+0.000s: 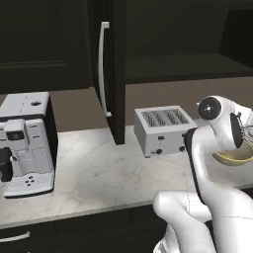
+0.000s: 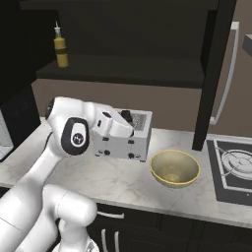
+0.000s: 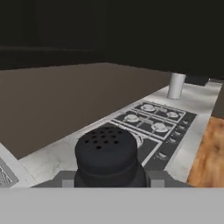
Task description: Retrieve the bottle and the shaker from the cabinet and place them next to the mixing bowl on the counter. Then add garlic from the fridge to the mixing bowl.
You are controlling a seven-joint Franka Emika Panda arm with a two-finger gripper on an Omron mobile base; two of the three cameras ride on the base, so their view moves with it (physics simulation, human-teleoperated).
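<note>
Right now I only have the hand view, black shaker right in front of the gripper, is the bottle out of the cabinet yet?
Observer: No. The bottle stands on the cabinet shelf, at its left end in the right base view.
Operator: Where's the mixing bowl?
Observer: The mixing bowl sits on the counter, between the toaster and the cooktop.
Operator: Is the cabinet door open?
Observer: Yes, it stands swung out, its edge and its silver handle facing the left base camera.
Operator: Anything else on the counter?
Observer: A coffee machine, far left in the left base view.
</note>
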